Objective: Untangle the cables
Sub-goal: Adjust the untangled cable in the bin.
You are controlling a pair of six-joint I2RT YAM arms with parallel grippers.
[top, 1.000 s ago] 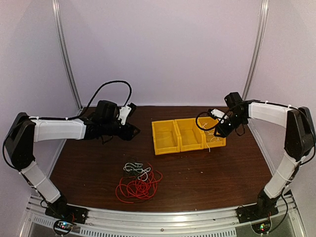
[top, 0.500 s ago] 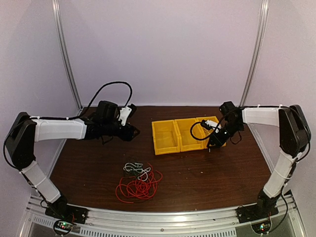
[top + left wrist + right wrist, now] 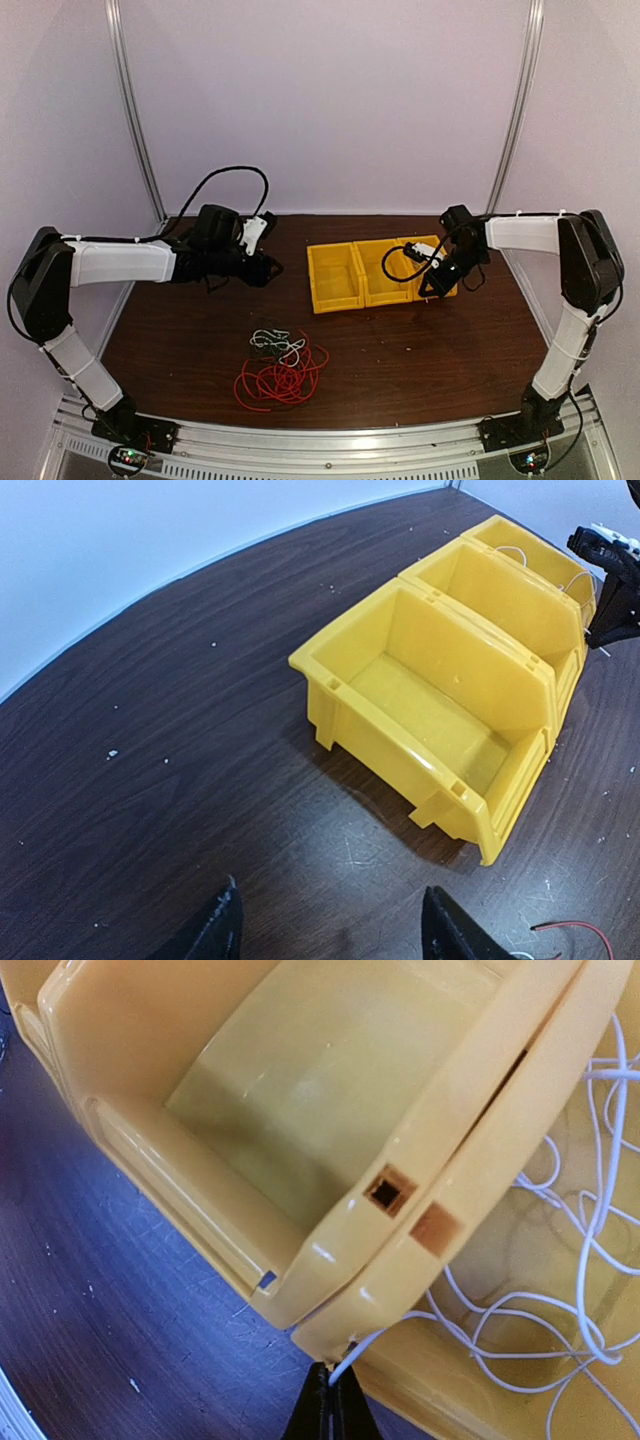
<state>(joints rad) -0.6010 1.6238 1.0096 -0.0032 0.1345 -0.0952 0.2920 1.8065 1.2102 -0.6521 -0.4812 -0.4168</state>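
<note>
A white cable (image 3: 565, 1305) lies in loose loops inside the rightmost yellow bin (image 3: 470, 1170). One end hangs over that bin's front lip. My right gripper (image 3: 332, 1380) is shut on that end, at the bin's front corner (image 3: 430, 288). The red cable (image 3: 283, 380) lies coiled on the table in front of the bins. A pale wire (image 3: 276, 338) and a dark one (image 3: 262, 351) are tangled at its far edge. My left gripper (image 3: 335, 935) hangs open over bare table left of the bins (image 3: 268, 268), holding nothing.
Three yellow bins stand in a row at the back: left (image 3: 335, 277), middle (image 3: 383, 270), right (image 3: 440, 272). The left bin (image 3: 430, 705) and the middle one (image 3: 300, 1080) hold nothing. A red wire tip (image 3: 570, 927) shows near my left fingers. Dark wood table (image 3: 450, 350).
My right gripper dropped from above the right bin to its front corner and closed on the white cable's end. The left arm and the pile stayed put.
</note>
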